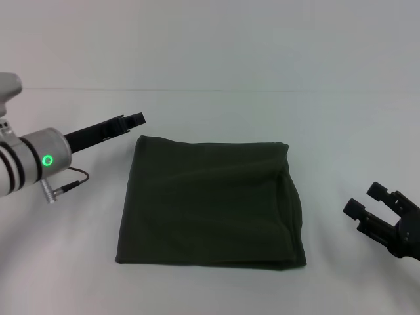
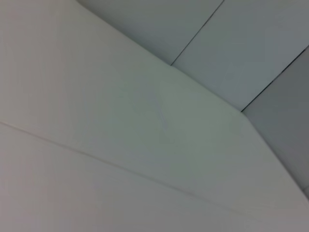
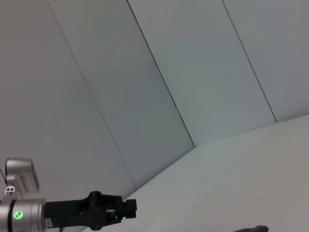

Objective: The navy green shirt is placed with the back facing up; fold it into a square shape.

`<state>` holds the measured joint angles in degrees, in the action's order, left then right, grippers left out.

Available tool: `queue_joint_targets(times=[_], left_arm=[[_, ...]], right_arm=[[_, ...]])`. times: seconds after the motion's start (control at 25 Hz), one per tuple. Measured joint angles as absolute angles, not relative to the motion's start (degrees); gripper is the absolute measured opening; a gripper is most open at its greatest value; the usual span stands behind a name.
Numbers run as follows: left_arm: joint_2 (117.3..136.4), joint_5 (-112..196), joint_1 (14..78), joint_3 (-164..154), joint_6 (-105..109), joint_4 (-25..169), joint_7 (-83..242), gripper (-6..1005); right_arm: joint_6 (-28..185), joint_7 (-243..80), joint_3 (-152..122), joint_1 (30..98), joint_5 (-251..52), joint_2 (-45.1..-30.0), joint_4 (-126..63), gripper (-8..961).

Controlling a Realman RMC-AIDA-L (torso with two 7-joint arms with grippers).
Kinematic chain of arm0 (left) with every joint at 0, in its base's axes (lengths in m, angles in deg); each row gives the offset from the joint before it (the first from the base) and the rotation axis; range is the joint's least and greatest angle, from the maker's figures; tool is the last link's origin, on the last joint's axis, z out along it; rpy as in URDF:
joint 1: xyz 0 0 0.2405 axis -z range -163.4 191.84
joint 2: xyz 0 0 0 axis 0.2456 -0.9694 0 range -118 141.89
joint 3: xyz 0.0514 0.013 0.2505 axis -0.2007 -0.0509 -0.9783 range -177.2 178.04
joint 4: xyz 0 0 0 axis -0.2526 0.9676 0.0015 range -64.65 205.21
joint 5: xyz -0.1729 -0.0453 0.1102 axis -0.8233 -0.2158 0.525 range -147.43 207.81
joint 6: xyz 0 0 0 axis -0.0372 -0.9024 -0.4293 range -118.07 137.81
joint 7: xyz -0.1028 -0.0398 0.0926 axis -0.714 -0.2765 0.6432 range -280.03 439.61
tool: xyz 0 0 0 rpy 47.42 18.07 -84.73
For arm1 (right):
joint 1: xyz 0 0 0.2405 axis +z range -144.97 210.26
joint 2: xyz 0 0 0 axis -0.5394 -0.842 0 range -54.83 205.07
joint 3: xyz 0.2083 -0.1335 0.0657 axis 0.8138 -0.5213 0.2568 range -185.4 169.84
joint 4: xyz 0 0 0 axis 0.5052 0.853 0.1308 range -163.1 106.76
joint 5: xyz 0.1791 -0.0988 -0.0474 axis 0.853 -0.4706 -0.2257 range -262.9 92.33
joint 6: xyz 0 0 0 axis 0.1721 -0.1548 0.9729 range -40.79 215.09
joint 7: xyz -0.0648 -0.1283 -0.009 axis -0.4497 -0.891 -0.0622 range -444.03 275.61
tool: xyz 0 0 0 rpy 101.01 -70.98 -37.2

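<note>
The navy green shirt (image 1: 210, 203) lies flat at the middle of the white counter (image 1: 328, 118), already folded into a near square, but the folding looks unfinished. The left tool (image 1: 134, 119) hovers beside its far left corner, fingers' spread unclear; the right tool (image 1: 373, 200) sits apart on the right, spread wide and empty. What remains is probably bringing both arms in to take hold of the shirt's left and right edges.

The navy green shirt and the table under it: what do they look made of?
The navy green shirt looks like soft matte knit fabric: no sheen, shallow creases, rounded layered folds at its edges. The table looks like smooth white laminate or painted board, faintly reflective; which one is unclear.
</note>
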<state>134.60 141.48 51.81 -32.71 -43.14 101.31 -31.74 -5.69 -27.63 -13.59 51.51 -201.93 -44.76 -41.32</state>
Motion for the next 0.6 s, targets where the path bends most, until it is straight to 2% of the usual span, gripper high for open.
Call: queue_joint_targets(times=[0.16, 0.52, 0.6], left_arm=[[135.42, 138.13, 48.48, -31.03, -48.96, 105.9, -26.82, 269], [136.06, 135.36, 38.46, -27.27, -84.47, 116.03, 0.08, 508], [136.37, 135.76, 35.89, -26.92, -88.54, 116.42, 5.46, 592]], right_arm=[[-5.95, -29.83, -14.19, 52.52, -201.93, -44.73, -41.56, 915], [-8.25, -42.54, -19.53, 56.25, -201.92, -44.85, -41.31, 915], [-7.3, -44.92, -21.17, 56.71, -201.92, -44.97, -40.62, 915]])
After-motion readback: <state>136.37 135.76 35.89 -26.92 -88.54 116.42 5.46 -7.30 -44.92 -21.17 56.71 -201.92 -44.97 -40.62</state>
